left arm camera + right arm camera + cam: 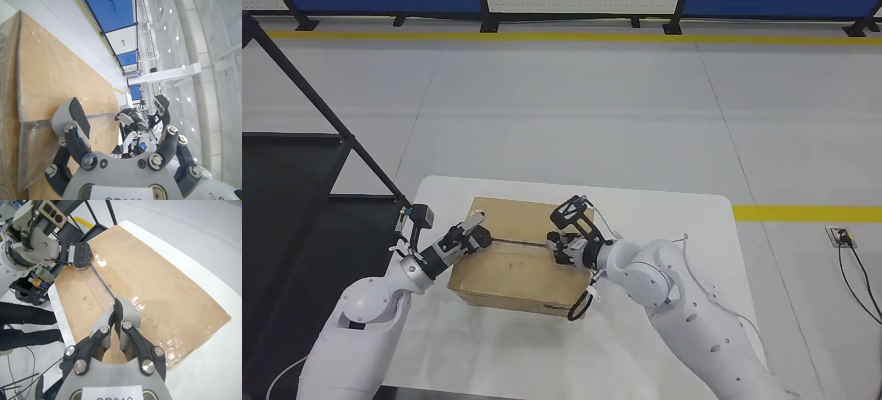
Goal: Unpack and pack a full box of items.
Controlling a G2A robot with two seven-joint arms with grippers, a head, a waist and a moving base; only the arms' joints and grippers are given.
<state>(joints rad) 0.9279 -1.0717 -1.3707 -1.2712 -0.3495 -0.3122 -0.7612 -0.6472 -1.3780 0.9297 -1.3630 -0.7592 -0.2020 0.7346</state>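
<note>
One cardboard box (pixel 517 265), taped shut, centre of top view on white counter (pixel 662 215). Stiff board, probably heavy if full; clear tape (pixel 98 279) slick. Left gripper (pixel 472 235) spread wide, pad (pixel 81 255) at seam end. Right gripper (pixel 116 308) closed, tips at mid-seam. Best hold: tape edge.

Arm shells (pixel 662 285): glossy white. Left gripper (pixel 121 113) and right gripper (pixel 115 306): grey fingers (pixel 130 311), black dimpled pads (pixel 79 115), black linkages (pixel 143 344), silver screws (pixel 147 365), white label (pixel 113 393) on grey base (pixel 113 376).

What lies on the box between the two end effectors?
A clear tape strip along the centre seam of the box, from left end effector to right end effector; the right wrist view shows it.
</note>
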